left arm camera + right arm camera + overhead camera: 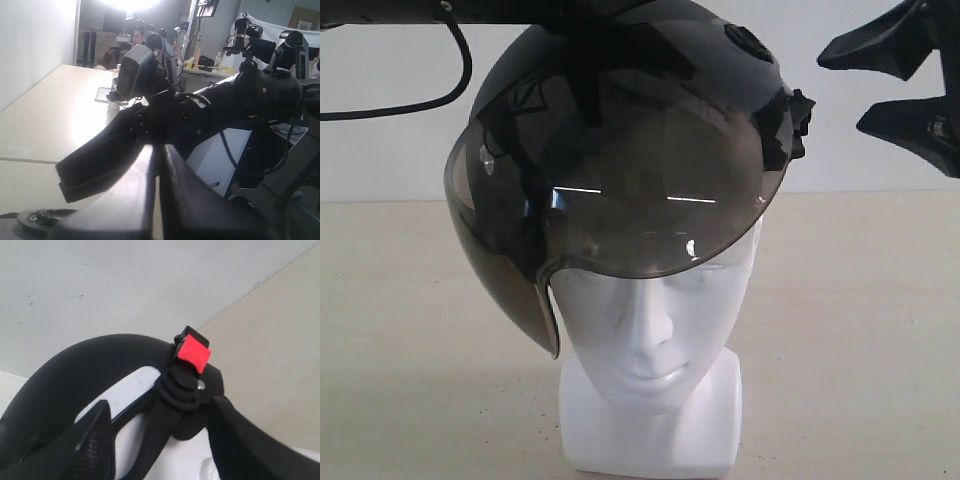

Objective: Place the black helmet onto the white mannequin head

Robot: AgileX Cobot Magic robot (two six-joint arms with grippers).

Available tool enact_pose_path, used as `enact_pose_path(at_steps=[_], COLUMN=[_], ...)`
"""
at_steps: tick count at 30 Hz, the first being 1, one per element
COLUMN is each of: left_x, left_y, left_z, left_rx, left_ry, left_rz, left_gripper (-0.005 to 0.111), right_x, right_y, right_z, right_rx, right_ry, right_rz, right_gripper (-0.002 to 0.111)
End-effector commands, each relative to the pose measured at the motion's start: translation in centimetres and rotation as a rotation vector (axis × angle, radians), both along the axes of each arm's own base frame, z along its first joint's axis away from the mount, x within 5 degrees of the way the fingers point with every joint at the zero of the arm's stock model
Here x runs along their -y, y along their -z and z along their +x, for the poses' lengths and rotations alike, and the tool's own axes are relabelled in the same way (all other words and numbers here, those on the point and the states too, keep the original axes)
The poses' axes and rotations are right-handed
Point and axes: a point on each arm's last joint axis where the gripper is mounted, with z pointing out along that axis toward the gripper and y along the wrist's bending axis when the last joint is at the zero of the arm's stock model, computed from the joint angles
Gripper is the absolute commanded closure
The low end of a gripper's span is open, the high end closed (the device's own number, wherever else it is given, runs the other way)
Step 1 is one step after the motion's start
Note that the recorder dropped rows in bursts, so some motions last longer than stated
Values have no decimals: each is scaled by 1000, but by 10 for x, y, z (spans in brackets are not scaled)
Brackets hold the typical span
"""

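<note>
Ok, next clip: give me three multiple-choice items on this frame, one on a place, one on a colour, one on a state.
1. Where is the black helmet? A flat on the table; B over the white mannequin head; C on a shelf.
2. What colour is the strap buckle? A blue; B yellow; C red.
3. How do the right gripper's jaws stand? A open; B shut on the helmet's rim; C shut on the head's neck.
Key: B, its visor covers the eyes; C, red in the right wrist view; A, spread wide beside the helmet.
</note>
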Motion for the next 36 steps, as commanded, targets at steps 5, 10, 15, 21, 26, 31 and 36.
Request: enact_pose_path(at_steps=[5, 10, 15, 21, 26, 31, 36], left_x=[2, 2, 2, 2, 2, 2, 2], left_y=[49, 49, 49, 49, 49, 49, 49], left_z=[10, 10, 10, 10, 10, 10, 10], left_rx=[-103, -103, -103, -103, -103, -103, -103], left_ry=[-13, -13, -13, -13, -13, -13, -13], left_rz=[214, 214, 214, 214, 214, 214, 214], left_gripper=[102, 102, 102, 102, 102, 102, 102], right_x=[8, 9, 6, -2, -7, -9, -11], right_y=[18, 16, 3, -1, 9, 7, 7], right_z=[25, 26, 26, 35, 46, 47, 45], right_rx=[-75, -37, -9, -61, -102, -74, -80], right_ry=[67, 70, 28, -41, -64, -93, -116], right_rz=[-33, -56, -90, -117, -122, -120, -110], right_gripper=[53, 53, 53, 53, 53, 53, 53])
